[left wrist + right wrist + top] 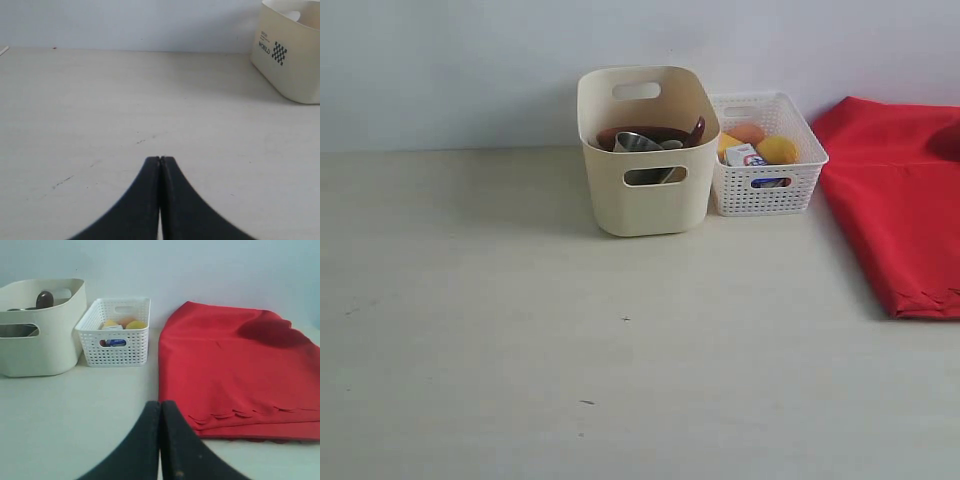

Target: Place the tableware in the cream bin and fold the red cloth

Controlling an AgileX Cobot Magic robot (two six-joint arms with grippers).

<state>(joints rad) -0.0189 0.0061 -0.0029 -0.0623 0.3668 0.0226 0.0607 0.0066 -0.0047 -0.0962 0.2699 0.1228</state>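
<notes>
Exterior view, stock of the surface [520, 330].

Item 1: cream bin [645, 190], rear centre, upright. Its long axis runs away from the camera and a handle cut-out faces forward. Contents: steel cup [638, 142], brown plate [655, 132], and spoon [697, 128] leaning at the right wall, rounded end up. The bowl is not clearly made out. All tableware is judged stowed, since no piece lies loose.

Item 2: white basket [765, 190], just beside the bin's right side, holding food. It is not part of the task.

Item 3: red cloth [900, 200], right of the basket, lying flat with its long axis front to back. The scalloped edge at the near end overlies a lower layer, so it is judged folded.

Item 4: left claw [160, 159], tips pressed together, empty, over bare surface.

Item 5: right claw [160, 402], likewise closed and empty, facing basket and cloth. Both sit clear, likely because the work looks done.
</notes>
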